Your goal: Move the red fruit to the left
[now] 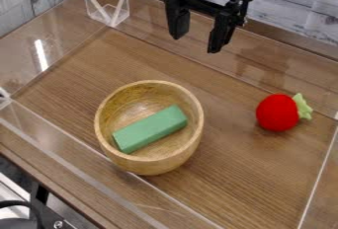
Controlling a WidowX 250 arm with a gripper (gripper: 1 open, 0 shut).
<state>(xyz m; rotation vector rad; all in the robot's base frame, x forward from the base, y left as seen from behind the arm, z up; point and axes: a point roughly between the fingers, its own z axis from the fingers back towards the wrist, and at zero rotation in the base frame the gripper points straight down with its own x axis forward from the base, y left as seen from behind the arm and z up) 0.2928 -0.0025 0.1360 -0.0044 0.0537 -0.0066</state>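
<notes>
The red fruit (280,113) is a small bright-red strawberry toy with a light-green leafy cap. It lies on the wooden table at the right, close to the clear wall. My gripper (199,32) hangs above the far middle of the table, well behind and to the left of the fruit. Its black fingers (176,21) are spread apart with nothing between them, so it is open.
A wooden bowl (122,103) holding a green rectangular block (149,129) sits left of centre. Clear plastic walls (53,45) fence the table on all sides. Bare wood lies between the bowl and the fruit.
</notes>
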